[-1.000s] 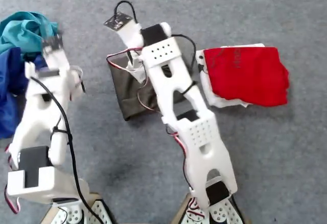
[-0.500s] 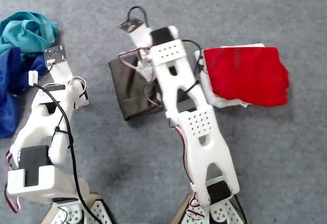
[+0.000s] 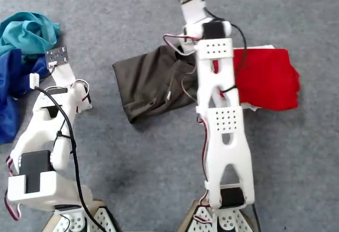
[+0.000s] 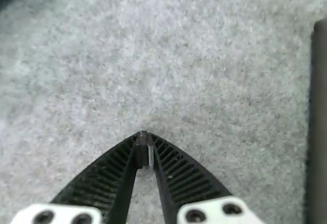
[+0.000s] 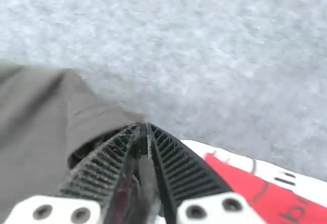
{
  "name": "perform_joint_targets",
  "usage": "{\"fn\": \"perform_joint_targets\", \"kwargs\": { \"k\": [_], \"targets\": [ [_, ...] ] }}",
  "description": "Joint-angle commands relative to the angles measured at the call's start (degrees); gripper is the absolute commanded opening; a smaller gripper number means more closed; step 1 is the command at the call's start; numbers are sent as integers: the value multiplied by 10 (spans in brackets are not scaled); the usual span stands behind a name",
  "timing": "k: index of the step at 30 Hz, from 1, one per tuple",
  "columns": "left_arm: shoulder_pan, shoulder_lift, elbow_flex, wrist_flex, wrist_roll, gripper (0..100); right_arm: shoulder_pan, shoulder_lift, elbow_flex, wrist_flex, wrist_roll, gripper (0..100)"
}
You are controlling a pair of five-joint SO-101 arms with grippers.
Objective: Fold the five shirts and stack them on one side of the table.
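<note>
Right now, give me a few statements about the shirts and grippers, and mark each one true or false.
1. The left gripper is shut over the bare table. True.
2. The red shirt lies on the blue shirt. False: it lies on a white shirt, and the blue one is at the opposite side of the table.
3. The right gripper is shut on the dark shirt. True.
4. The teal shirt is folded flat on the red one. False: it lies crumpled beside the blue shirt.
</note>
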Motion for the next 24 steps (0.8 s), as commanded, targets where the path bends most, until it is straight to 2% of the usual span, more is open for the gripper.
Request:
{"fn": "perform_joint_targets", "kwargs": {
  "k": [1,5,7,11,16,20,24],
  "targets": [
    [-5,-4,-8,1,0,29,30,-6,-28,2,4,15],
    [-5,-4,-8,1,0,29,54,-2,-20,-15,2,15],
    [-5,-4,-8,1,0,29,44,-8,-39,11,0,15],
    [-5,-4,-8,1,0,29,-30,-20,-88,92,2,15],
    [-5,-4,-7,2,0,29,-108,-12,-81,125,0,15],
    [-5,-4,-7,2,0,29,-126,14,-79,96,3,15],
    [-5,-4,-7,2,0,29,-91,82,-86,-3,3,15]
  ]
}}
